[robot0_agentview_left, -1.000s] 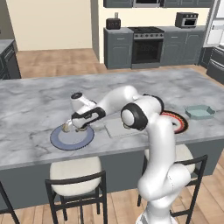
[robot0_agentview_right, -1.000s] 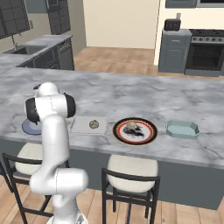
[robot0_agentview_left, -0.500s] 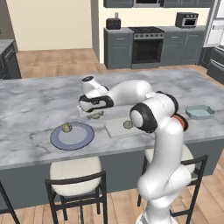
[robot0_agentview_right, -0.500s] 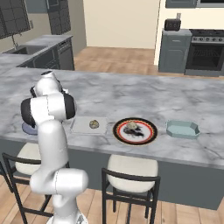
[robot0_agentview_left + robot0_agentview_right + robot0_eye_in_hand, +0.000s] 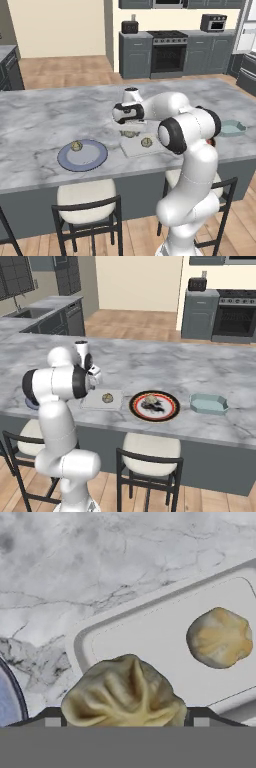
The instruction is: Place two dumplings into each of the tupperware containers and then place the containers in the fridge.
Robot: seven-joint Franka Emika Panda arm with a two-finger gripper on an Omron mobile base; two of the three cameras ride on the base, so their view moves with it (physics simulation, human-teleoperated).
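Step in hand: carrying a dumpling (image 5: 124, 693) to the near tupperware container (image 5: 165, 657); a judgement from the load sitting between the finger tips at bottom centre of the hand view.
Gripper (image 5: 131, 133): centre of the left base view, just above the container's left end; fingers spread wide and clasped on the dumpling, which fills the gap between them.
Near container: centre of the left base view, right of the blue-grey plate (image 5: 82, 155); one dumpling (image 5: 219, 637) already inside, at right in the hand view.
Far container (image 5: 208, 404): right of centre in the right base view, beyond the red-rimmed plate (image 5: 154, 405); contents too small to tell.
Remaining stock: one dumpling (image 5: 76, 146) on the blue-grey plate, lower left of the left base view, and one on the red-rimmed plate.
Fridge: not yet in play.
Next move: judged to call for a short shift over the container's open floor, clear of the dumpling inside, then a lowering and release.
Progress: early; first container about to reach two, second unfilled as far as can be judged.
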